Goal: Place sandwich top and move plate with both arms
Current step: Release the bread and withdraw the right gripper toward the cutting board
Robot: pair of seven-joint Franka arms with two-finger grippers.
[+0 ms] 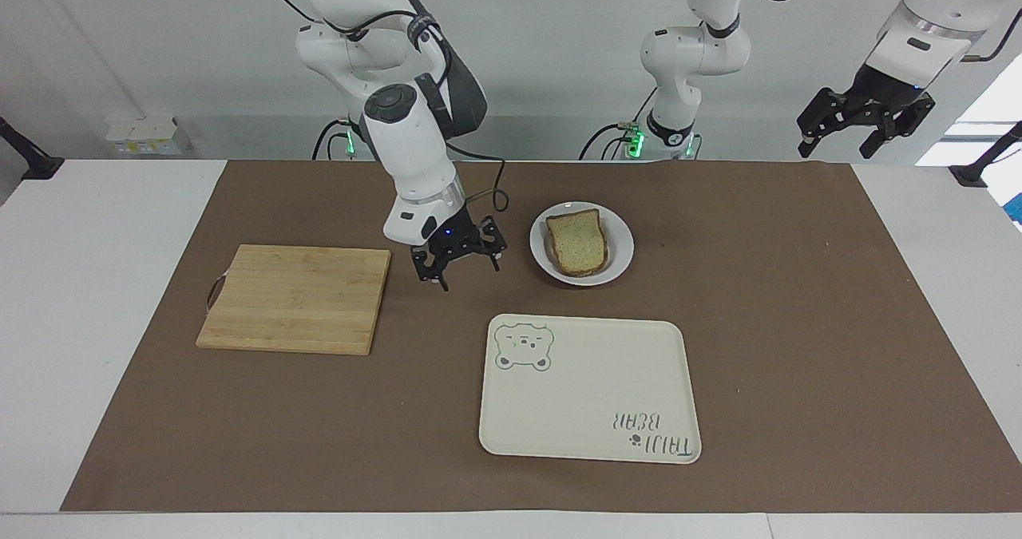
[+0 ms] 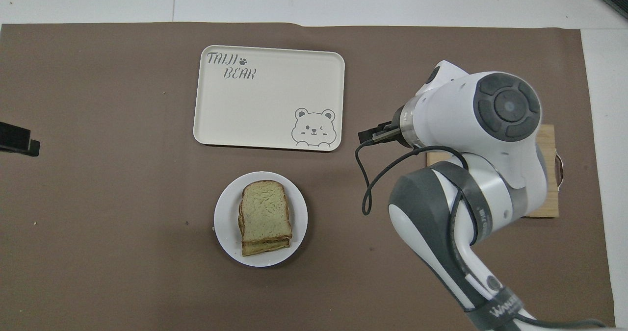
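**My two grippers are empty; the sandwich top lies on the plate**

The white table (image 1: 80,283) carries a wide brown mat (image 1: 798,323), and everything else stands on this mat.

My right arm (image 1: 415,148) reaches down over the mat. In the overhead view its big wrist covers most of the wooden cutting board (image 1: 295,299), so only one strip and the handle end show there. My left arm (image 1: 926,12) waits, lifted high at its own end of the table and cut off by the top edge of the facing view.

The cream tray (image 1: 591,395) with the bear drawing lies farther from me than the plate, apart from it, and nothing is on it. The cutting board lies toward my right arm's end, also bare.

The plate (image 1: 619,243) sits near the middle of the mat, nearer to me than the tray. The sandwich top (image 1: 576,239) lies flat on a second slice (image 2: 265,246) in the plate, with the rounded end pointing away from me. Only the brown edge of the second slice shows, and I cannot see what is between the two.

My right gripper (image 1: 455,263) hangs over the bare mat between the board and the plate, its fingers spread, holding nothing. From overhead only a small black part of it shows. My left gripper (image 1: 866,120) also has its fingers apart and holds nothing; the overhead view shows just a dark tip of it at the edge.
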